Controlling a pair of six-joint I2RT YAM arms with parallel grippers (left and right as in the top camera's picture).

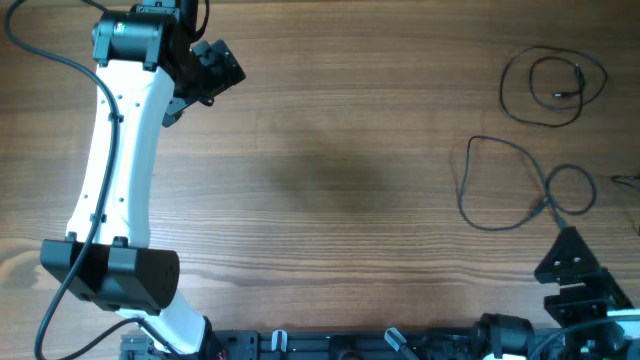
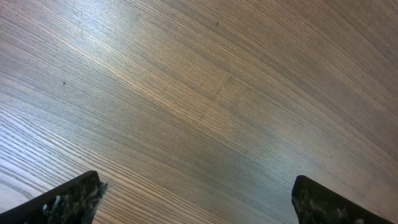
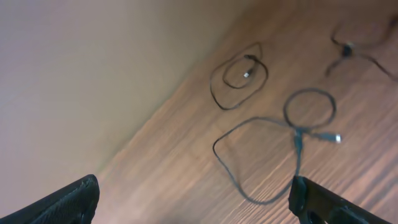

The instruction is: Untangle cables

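Across the overhead frame runs a brown wood-grain tabletop (image 1: 350, 180), bare over its centre. Up the left side of that frame stretches the long white-shelled left arm (image 1: 115, 160), and its black left gripper (image 1: 203, 78) sits in the upper left corner, jaws spread wide over empty wood, holding nothing. At the lower right edge the black right gripper (image 1: 572, 262) points up the frame, jaws likewise wide apart and empty.

All the cables lie at the right side. A second thin black cable (image 1: 547, 190), the larger one, sprawls at mid-right just above the right gripper: a wide loop and a small ring meeting at one crossing. A thin black cable coiled in a double ring (image 1: 503, 92) rests in the upper right corner, well apart from it. A third black cord (image 1: 625, 180) barely shows at the right edge (blurred in the right wrist view too). A small plug (image 3: 336, 138) ends the sprawled cable.

The cords look separate from one another, so the work seems either nearly done or down to that one crossing. Next, I judge, the right gripper must drop low and pinch the flat cord beside the crossing.
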